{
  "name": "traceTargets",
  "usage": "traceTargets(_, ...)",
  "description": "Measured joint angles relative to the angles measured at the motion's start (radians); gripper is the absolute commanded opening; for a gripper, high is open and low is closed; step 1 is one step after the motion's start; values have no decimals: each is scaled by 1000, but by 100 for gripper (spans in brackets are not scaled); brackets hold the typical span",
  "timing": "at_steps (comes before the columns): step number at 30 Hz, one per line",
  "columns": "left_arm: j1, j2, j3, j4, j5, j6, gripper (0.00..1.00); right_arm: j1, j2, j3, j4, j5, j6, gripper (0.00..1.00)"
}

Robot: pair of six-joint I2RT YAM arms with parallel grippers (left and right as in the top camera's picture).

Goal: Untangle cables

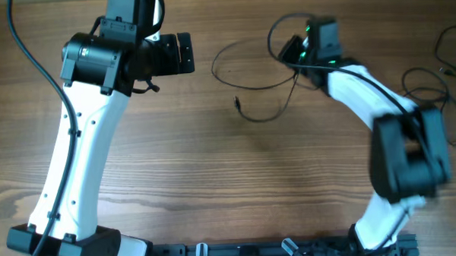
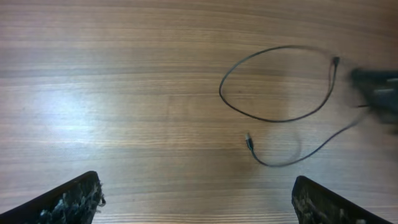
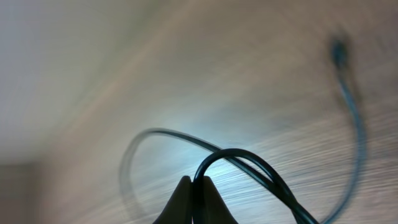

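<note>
A thin dark cable lies in a loose loop on the wooden table at the top centre, one plug end pointing up and slightly left. It also shows in the left wrist view as a loop with a plug. My right gripper is shut on the cable at its right side; the right wrist view shows the fingertips pinched on a bent strand. My left gripper is open and empty, left of the loop, its fingers wide apart above bare wood.
More thin dark cables lie in a tangle at the far right edge of the table, beside the right arm's elbow. The left arm's base stands at the bottom left.
</note>
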Motion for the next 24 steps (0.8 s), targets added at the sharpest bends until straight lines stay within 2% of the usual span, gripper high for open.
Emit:
traceTargets(5,0,60,0,57,145,71,100,0,-367,14,-134,-73,-26,4)
traceTargets(8,1,97,0,87,357,211,100,0,-450,16,-221,-88,-57,4)
traceTargets(11,1,130,-1,94,652,391,100,0,-489,16,-274,-92,-90,4)
traceTargets(13,1,140,-1,125,806,455,90,0,-491,16,-297,-95,-100,4)
traceTargets(15,1,145,-1,161,946,486,70,0,-490,15,-309,-95,-104,4)
traceTargets(16,1,148,-1,164,995,490,70,0,-490,15,-305,-95,-108,4)
traceTargets(17,-2,152,-1,169,1030,482,80,0,-490,15,-302,-95,-108,4)
traceTargets(18,-6,158,-1,185,1062,468,84,0,-490,15,-298,-95,-107,4)
traceTargets(20,-21,182,-1,238,1100,374,72,0,-490,15,-290,-94,-89,4)
traceTargets(24,-59,228,-2,367,1019,-10,72,0,-490,15,-205,-95,-27,4)
